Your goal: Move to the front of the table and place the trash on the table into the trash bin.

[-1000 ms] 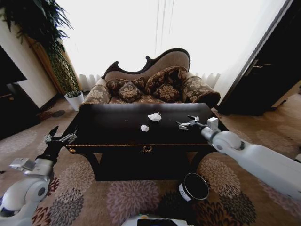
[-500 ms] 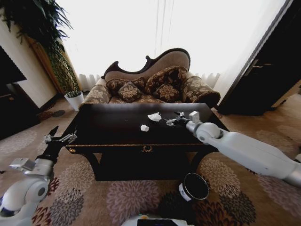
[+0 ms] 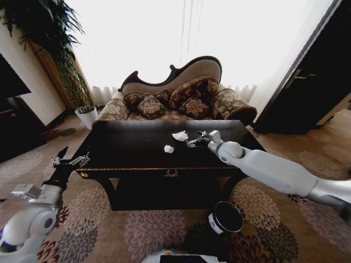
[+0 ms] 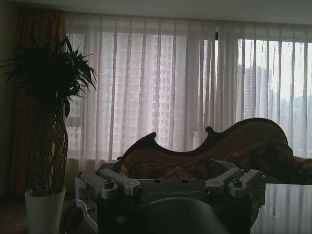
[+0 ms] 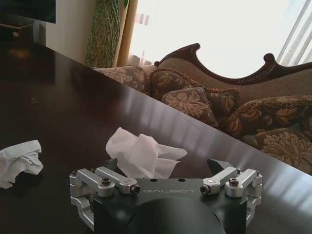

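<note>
Head view. The table [image 3: 131,159], glossy black, fills the middle of the frame with the sofa [image 3: 181,96] behind it at 12 o'clock. Two white paper wads lie on the tabletop: the larger wad [image 3: 180,136] toward the far side, the smaller wad [image 3: 169,148] just at 7 o'clock of it, the two apart. Right arm reaches across the table from 4 o'clock; right gripper [image 3: 193,141] is over the tabletop just beside the larger wad, at its 4 o'clock, fingers spread and holding nothing. Contact with the wad cannot be told. The trash bin [image 3: 226,217], dark with a pale rim and white label, stands on the patterned carpet [image 3: 148,230] below the table's front right corner, at 5 o'clock of the table. Left gripper [image 3: 70,161] is parked off the table's left front corner, at 9 o'clock, fingers apart and empty. A potted plant [image 3: 86,116] stands at 10 o'clock.

Left wrist view. Left gripper's body sits at the near edge; past it are the plant in its white pot, the curtained window [image 4: 195,83] and the sofa back.

Right wrist view. Right gripper's open fingertips [image 5: 217,165] flank the larger wad, which lies on the tabletop between and just beyond them. The smaller wad lies off to one side, well apart.
</note>
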Available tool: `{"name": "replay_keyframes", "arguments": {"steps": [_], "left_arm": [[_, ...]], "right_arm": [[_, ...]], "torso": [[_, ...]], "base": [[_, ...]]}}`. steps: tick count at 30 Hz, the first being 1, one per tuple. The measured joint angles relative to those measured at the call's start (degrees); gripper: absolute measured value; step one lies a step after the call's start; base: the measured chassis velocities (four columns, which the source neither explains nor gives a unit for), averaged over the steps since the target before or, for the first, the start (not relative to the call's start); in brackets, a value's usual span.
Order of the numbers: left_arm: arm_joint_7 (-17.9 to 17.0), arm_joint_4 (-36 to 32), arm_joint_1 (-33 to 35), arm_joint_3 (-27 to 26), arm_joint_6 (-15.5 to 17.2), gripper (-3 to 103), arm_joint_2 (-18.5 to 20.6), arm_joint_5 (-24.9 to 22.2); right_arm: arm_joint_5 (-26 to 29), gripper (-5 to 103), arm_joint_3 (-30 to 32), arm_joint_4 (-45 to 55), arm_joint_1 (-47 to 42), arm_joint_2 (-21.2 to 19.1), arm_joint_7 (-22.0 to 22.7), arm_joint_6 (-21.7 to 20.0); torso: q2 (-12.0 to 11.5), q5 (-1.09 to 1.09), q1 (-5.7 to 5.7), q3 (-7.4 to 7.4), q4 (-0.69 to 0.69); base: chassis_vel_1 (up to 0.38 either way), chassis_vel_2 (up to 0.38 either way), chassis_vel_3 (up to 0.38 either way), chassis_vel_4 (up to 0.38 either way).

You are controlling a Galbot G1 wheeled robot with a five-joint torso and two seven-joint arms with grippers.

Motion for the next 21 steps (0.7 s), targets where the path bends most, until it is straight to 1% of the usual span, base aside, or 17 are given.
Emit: {"name": "replay_keyframes", "arguments": {"steps": [9,21], "left_arm": [[0.0,0.0,0.0,0.0,0.0,100,0.0,0.0],[0.0,0.0,0.0,0.0,0.0,100,0.0,0.0]], "right_arm": [[-0.38,100,-2.26,-2.14,2.12,3.55,0.02,-0.04],[-1.1,100,-3.74,-5.01,2.8,6.53,-0.23,0.02]], "torso": [[0.0,0.0,0.0,0.0,0.01],[0.0,0.0,0.0,0.0,0.0]], "base": [[0.0,0.0,0.0,0.0],[0.0,0.0,0.0,0.0]]}}
